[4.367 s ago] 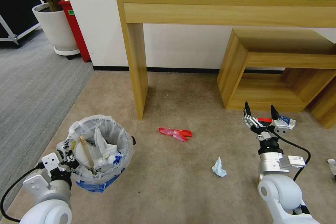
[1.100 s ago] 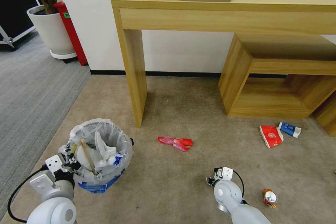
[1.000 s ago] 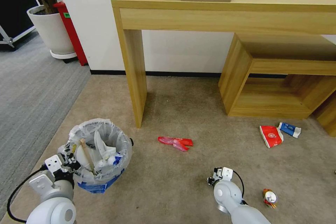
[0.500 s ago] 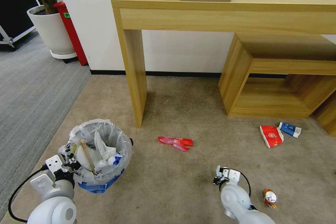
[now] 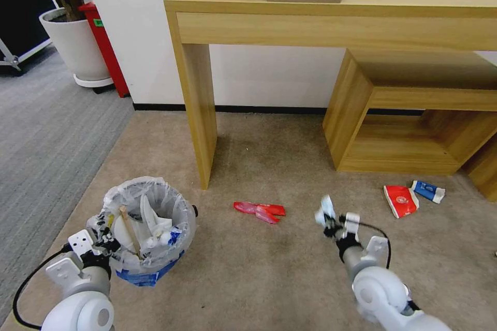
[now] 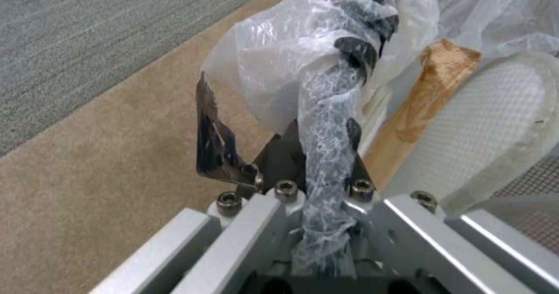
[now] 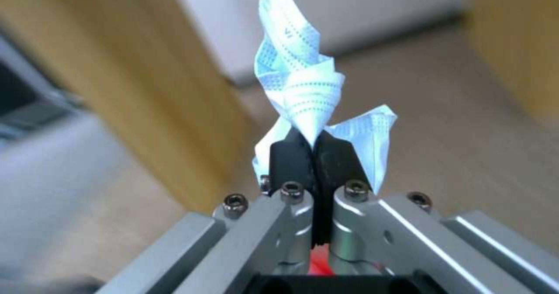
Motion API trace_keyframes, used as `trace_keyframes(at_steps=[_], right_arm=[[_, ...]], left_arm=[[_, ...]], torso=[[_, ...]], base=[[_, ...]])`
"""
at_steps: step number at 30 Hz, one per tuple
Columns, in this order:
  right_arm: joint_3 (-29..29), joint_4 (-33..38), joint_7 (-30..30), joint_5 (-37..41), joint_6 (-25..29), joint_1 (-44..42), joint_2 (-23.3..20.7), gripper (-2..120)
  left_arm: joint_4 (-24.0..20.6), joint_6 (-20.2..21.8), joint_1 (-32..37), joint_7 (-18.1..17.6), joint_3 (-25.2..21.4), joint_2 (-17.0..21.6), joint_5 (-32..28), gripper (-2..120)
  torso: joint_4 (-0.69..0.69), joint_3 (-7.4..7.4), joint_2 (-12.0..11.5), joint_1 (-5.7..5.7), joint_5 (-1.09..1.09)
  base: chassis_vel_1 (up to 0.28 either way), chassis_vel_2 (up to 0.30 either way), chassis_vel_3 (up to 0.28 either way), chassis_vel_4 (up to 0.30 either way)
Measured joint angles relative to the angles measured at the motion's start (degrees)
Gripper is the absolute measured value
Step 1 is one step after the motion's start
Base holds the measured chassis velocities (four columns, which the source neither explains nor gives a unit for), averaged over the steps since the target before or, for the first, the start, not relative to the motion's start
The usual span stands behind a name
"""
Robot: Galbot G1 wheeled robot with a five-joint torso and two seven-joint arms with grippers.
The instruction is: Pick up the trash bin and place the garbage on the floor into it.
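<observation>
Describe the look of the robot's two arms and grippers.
Both arms are glossy white with rounded joints and silver-grey wrist blocks. A black cable loops off each wrist. The left gripper and right gripper have black fingers on bare aluminium mounts fastened with hex screws.

left gripper [image 5: 106, 235], right gripper [image 5: 331, 223] clamped.

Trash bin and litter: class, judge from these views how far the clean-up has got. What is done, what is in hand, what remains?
Done: the trash bin, held at its rim by the left gripper, already holds a white slipper and a wooden stick.
In hand: the right gripper is pinching a crumpled face mask above the floor.
Left: the red wrapper, red cup and blue-white carton.
</observation>
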Motion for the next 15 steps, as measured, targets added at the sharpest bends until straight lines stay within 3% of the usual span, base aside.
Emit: trace_keyframes(at_steps=[3,8,15], right_arm=[[-3.17,4.85,-6.35,3.30,4.23,5.41,-3.36,0],[-7.85,6.56,-13.39,7.10,6.80,12.86,-7.46,0],[-24.11,6.58,-24.36,17.00,9.04,32.86,-12.65,0]], left_arm=[[-0.77,0.32,0.24,-0.01,0.19,0.01,0.05,0],[-2.03,0.94,0.55,-0.14,0.74,0.05,-0.04,0],[-3.90,2.77,0.18,-0.93,1.76,0.13,-1.34,0]], torso=[[0.00,0.00,0.00,0.00,-0.01],[0.01,0.00,0.00,0.00,-0.01],[0.01,0.00,0.00,0.00,-0.02]], base=[[0.000,0.000,0.000,0.000],[0.000,0.000,0.000,0.000],[0.000,0.000,0.000,0.000]])
